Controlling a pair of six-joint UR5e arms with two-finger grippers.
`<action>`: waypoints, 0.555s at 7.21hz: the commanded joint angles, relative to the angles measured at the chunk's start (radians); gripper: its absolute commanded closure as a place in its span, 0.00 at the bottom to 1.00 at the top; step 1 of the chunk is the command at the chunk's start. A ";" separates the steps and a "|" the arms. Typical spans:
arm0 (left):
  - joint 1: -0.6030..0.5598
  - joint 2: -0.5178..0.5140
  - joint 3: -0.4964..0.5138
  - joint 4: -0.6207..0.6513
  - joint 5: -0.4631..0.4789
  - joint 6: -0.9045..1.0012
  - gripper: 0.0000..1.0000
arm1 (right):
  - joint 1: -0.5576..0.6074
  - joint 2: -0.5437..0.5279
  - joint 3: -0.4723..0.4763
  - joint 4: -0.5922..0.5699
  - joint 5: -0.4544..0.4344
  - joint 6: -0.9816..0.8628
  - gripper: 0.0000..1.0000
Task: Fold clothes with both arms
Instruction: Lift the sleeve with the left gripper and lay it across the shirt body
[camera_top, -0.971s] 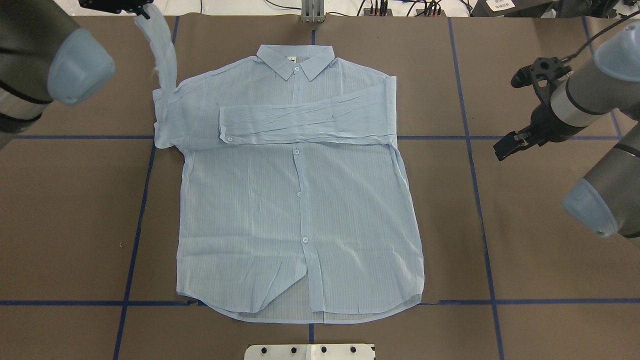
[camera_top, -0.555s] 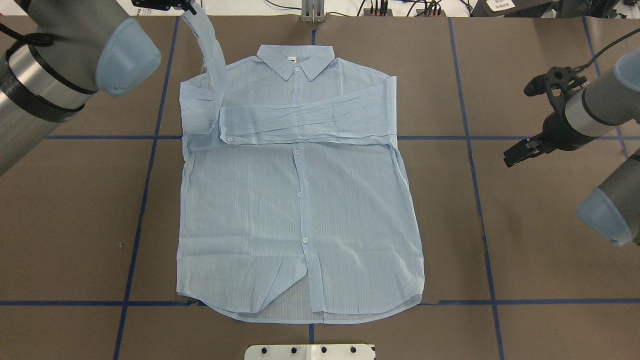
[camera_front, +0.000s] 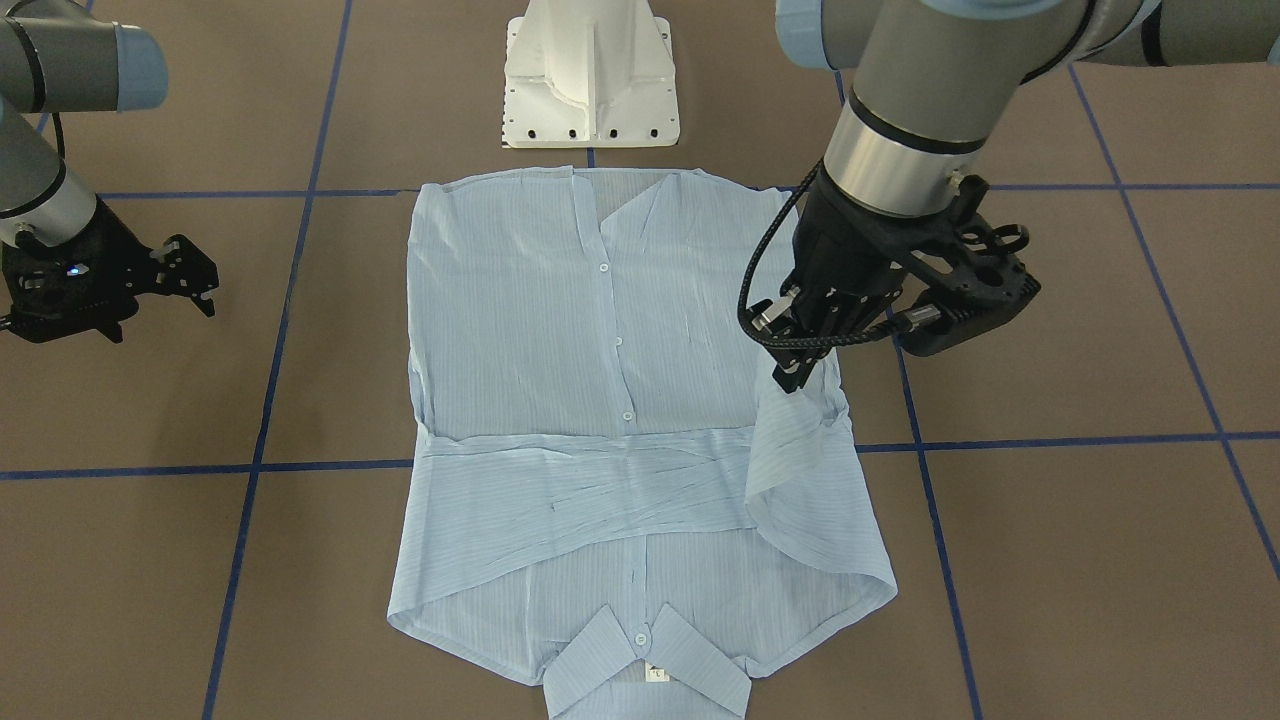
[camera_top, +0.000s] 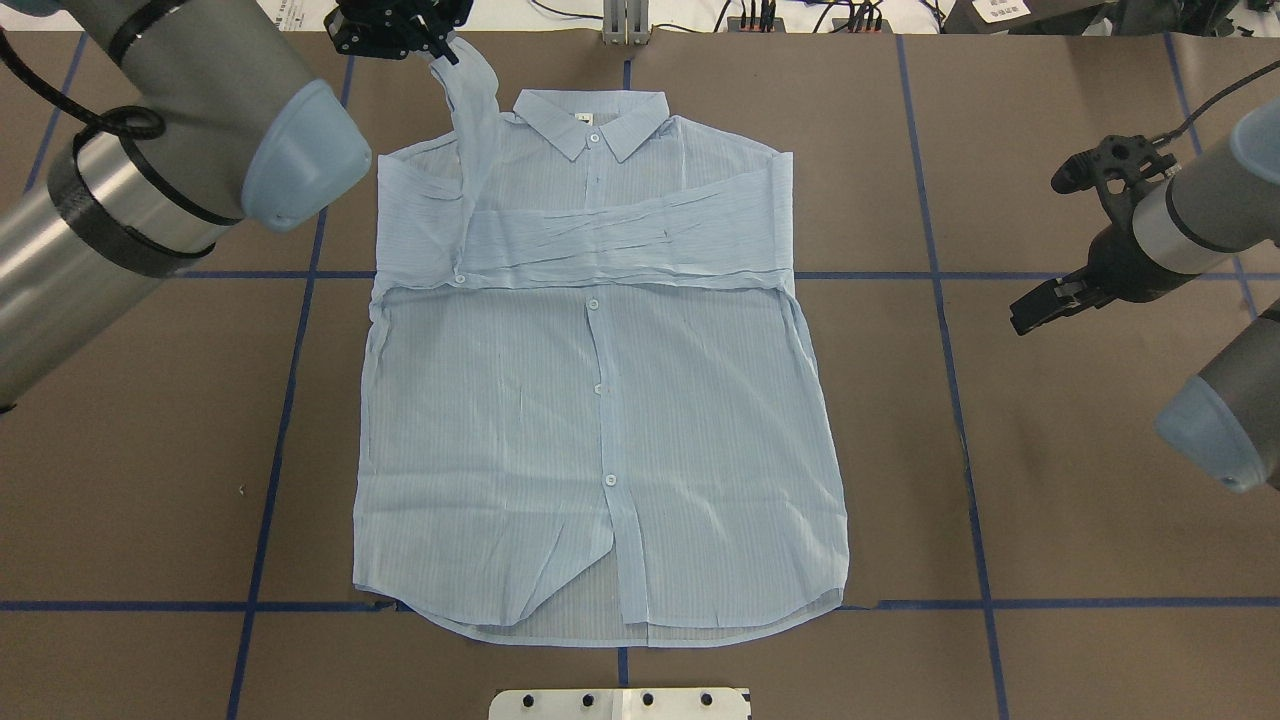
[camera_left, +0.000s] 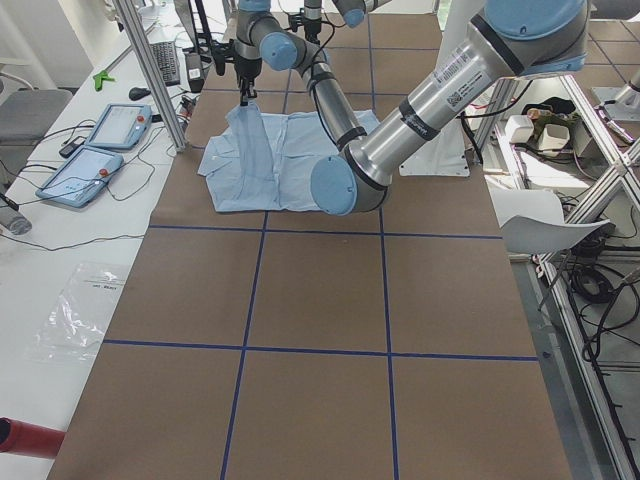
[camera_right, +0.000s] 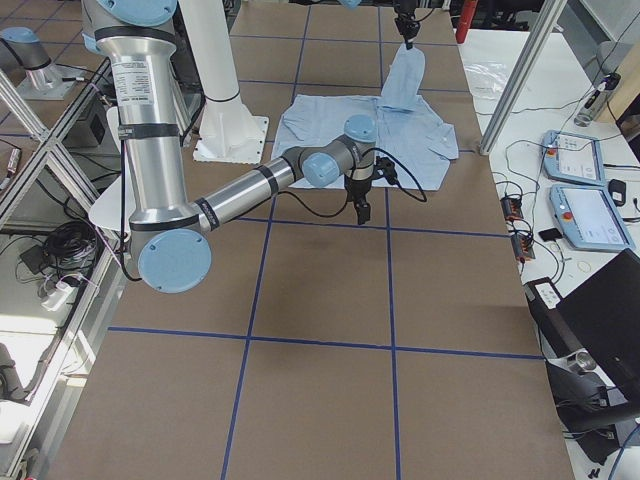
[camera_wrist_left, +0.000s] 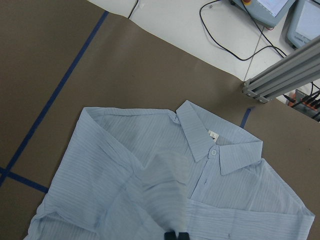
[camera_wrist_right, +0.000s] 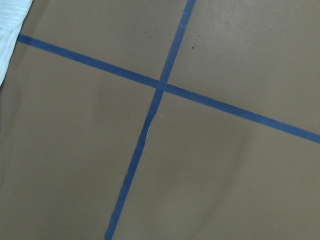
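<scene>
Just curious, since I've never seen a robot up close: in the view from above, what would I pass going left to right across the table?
Left arm → light-blue striped shirt → right claw → right arm.

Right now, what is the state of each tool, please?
Left tool: closed, holding a sleeve of the thin light-blue striped shirt.
Right tool: open, empty.
</scene>
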 joint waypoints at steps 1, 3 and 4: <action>0.067 -0.024 0.070 -0.092 0.011 -0.104 1.00 | 0.003 0.007 -0.015 0.003 0.000 0.000 0.00; 0.138 -0.101 0.261 -0.218 0.069 -0.182 1.00 | 0.006 0.007 -0.017 0.003 0.000 0.000 0.00; 0.157 -0.180 0.438 -0.335 0.092 -0.236 1.00 | 0.007 0.009 -0.017 0.003 0.000 0.000 0.00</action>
